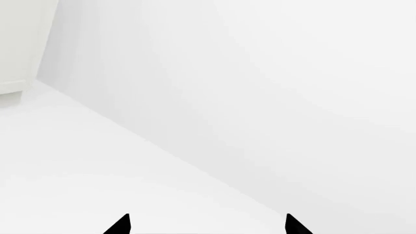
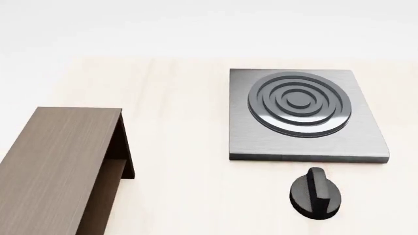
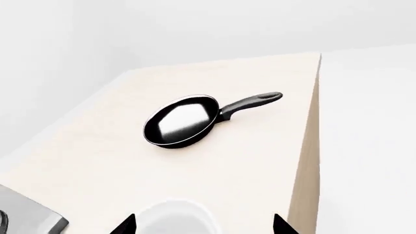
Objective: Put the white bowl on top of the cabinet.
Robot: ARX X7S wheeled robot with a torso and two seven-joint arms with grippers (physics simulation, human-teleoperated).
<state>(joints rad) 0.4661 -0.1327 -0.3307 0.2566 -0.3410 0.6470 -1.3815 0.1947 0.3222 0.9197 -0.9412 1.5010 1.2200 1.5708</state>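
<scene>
Two grippers: each one shows only as two black tips at the edge of its own wrist view; neither shows in the head view.
Left gripper (image 1: 207,225): its two tips stand wide apart with nothing between them. It faces plain white floor and wall, and a pale white unit (image 1: 18,46) stands off in one corner.
Right gripper (image 3: 204,225): its two tips stand wide apart and do not touch anything. It hangs over the table, with the bowl showing in the gap between the tips.
Bowl (image 3: 177,218): white and glossy, sitting on the table (image 3: 97,161). Only part of its rim shows, cut off by the picture's edge. It is not in the head view.
Pan (image 3: 182,120): black, with a long black handle. It lies flat on the table, well apart from the bowl, near the table's far end.
Cabinet (image 2: 56,161): dark brown wood, at the left of the head view. Its flat top is bare. A shelf gap opens in its right side.
Stove (image 2: 304,115): a grey square plate with round rings, to the right of the cabinet and well apart from it. One grey corner of it shows in the right wrist view too.
Knob (image 2: 316,193): black and round, on the table just in front of the stove.
</scene>
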